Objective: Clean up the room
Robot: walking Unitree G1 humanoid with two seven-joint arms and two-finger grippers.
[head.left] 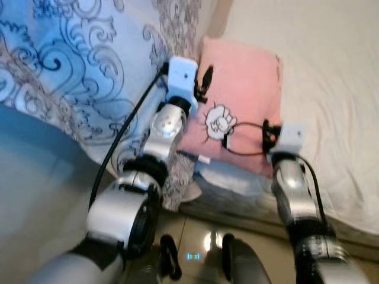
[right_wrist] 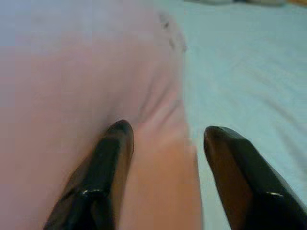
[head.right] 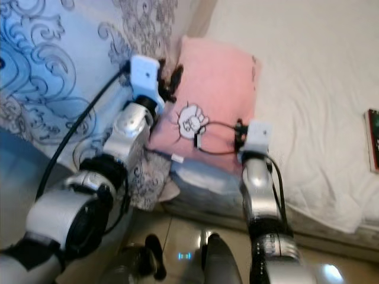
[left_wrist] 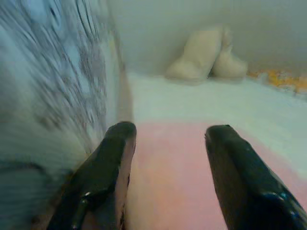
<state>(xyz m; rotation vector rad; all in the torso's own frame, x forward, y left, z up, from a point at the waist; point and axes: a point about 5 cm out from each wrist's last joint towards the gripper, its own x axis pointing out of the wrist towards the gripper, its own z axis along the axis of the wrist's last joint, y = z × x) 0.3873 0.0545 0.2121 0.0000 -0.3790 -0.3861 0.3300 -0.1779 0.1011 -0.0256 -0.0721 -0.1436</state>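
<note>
Our left gripper (left_wrist: 168, 143) over the pink pillow (left_wrist: 168, 191)

Our fingers are spread; patterned blanket (left_wrist: 53, 81) alongside, cream cushions (left_wrist: 206, 55) lie beyond.

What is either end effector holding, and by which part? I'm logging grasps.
Nothing yet. Both the left end effector and right end effector are open over the pink pillow, not clamped on it.

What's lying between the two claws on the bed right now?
The pink pillow, with its fist cartoon print, spans the stretch between the left claw and right claw, seen in both eye views.
</note>
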